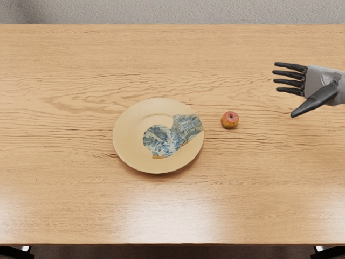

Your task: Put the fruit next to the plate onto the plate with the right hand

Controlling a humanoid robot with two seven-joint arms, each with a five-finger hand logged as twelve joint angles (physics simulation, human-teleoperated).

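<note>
A wide wooden table (64,65) with pale, wavy grain fills almost the whole head view, and a thin grey strip (161,11) runs behind its far edge. A round, cream-coloured plate (129,116) lies flat a little left of the table's middle. An irregular blue and white patterned patch (172,135) covers the right part of its face and reaches nearly to the rim on that side. The fruit, 1 small apple (230,120) with red and yellow skin, sits on the bare wood just right of the plate. It is near the rim but clearly apart from it, about level with the plate's upper half, and a small soft shadow lies under it. The right hand (307,86) comes in from the right edge of the picture, farther back on the table than the apple and well to its right, touching neither the apple nor the plate. Its palm is light grey. Its dark fingers (288,75) stretch out toward the left, spread slightly apart one above another. The thumb (312,102) angles down and to the left, separate from them. The hand is open and relaxed and holds nothing. At the 2 bottom corners, small dark shapes (11,252) show below the near edge of the table, too little in view to identify.
</note>
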